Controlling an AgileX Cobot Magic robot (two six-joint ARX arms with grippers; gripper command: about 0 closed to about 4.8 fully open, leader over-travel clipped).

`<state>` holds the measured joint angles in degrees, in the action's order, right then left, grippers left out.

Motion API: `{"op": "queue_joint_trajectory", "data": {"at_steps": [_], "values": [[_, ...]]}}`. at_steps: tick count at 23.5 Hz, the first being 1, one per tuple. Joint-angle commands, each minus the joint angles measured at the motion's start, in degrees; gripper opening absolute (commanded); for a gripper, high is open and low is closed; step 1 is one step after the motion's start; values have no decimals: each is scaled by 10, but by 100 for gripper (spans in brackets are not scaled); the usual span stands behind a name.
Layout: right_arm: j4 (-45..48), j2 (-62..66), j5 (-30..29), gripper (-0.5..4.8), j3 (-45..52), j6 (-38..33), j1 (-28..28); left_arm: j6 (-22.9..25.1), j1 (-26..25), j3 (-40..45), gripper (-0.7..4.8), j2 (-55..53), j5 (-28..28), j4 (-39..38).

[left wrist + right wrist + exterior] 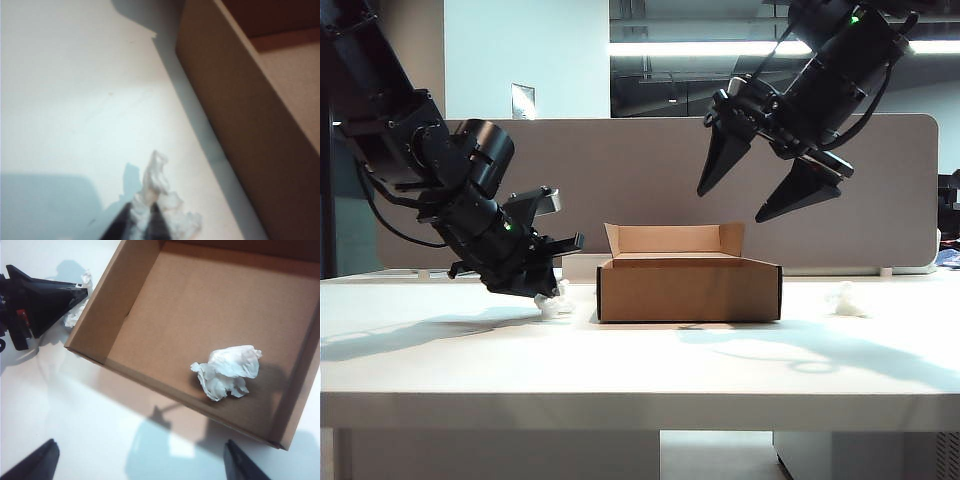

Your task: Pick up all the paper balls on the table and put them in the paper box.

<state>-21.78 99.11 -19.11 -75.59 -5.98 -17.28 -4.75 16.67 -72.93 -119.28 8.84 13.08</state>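
The left gripper [552,300] was down at the wide white table [640,370], just beside the left wall of the shallow brown cardboard paper box [688,288], its dark fingers [159,226] pressed together on a small white crumpled paper ball [159,197]. In the left wrist view the ragged paper stuck out beyond the fingertips and lay against the table surface, close to the box's outer wall but apart from it. The right gripper [760,175] hung in the air well above the box's right half, its two black tapered fingers [723,158] spread wide with nothing between them; in the right wrist view only the tips showed at the edge of the picture. That same view looked down into the box, where a second crumpled white paper ball [227,371] rested on the cardboard floor, nearer the front wall than the raised rear flap. A third white paper wad [844,299] lay on the table to the right of the box, well apart from it and from both grippers. A grey fabric divider panel [650,160] stood behind the table.
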Motion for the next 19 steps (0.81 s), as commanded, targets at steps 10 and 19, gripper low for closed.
{"op": "queue_joint_trajectory", "data": {"at_steps": [10, 19], "values": [[5, -12, 1, 471, -4, 2, 15, -2, 5, -3, -6, 100, 35, 81], [-3, -32, 15, 471, -4, 2, 50, 14, 67, -6, -5, 90, 57, 140]]}}
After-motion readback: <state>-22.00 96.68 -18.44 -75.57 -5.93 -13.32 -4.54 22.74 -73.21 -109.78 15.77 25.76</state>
